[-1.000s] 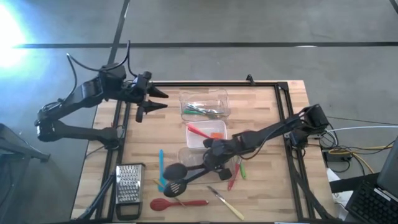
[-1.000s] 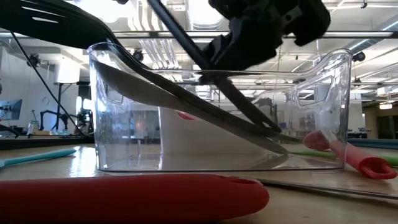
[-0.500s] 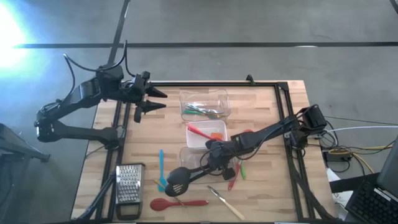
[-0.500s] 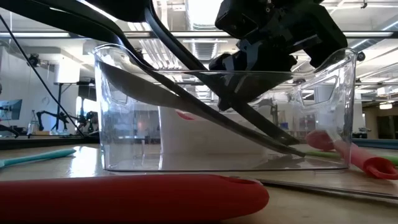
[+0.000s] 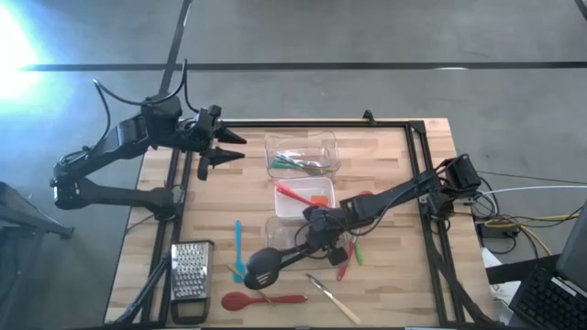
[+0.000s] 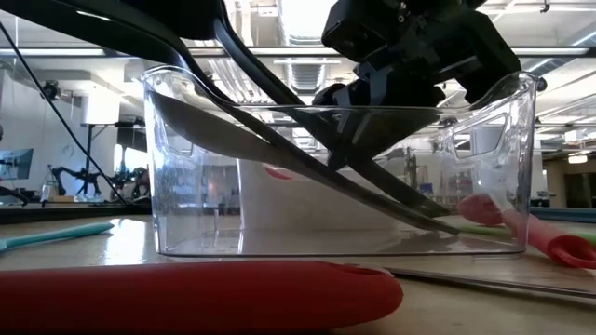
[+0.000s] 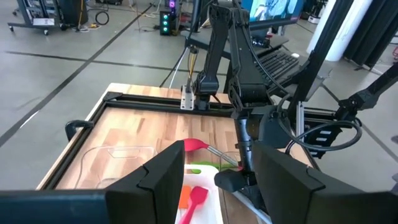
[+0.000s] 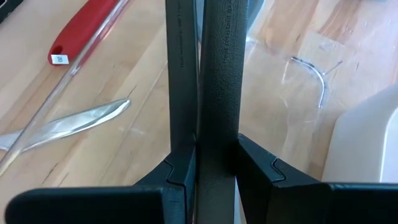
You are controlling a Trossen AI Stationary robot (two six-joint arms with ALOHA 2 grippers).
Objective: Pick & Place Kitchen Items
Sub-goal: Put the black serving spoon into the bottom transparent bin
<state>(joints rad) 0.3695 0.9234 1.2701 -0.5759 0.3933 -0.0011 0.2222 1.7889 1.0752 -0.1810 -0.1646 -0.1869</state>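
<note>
My right gripper hangs over the near clear tub, shut on two black long-handled utensils. Their heads stick out past the tub's near-left corner. In the low view the handles' ends reach down inside the tub, and the shafts slant up over its rim. My left gripper is open and waits above the table's far left corner. The far tub holds green tools and the middle tub holds a red spatula and an orange thing. My right gripper pinches both black handles side by side between its two fingers, coming from above and lying across them. It has them partway along the shafts. They sit tilted, with the handle ends low in the tub and the heads raised outside it.
A steel grater lies at the near left. A red spoon, a wood-handled tool, a teal tool and small red and green tools lie on the near part of the table. A black frame borders the table.
The right gripper has sunk a little over the near tub. The two black utensils have swung with it: their heads, apart before, now lie together. The near tub has shifted slightly.
</note>
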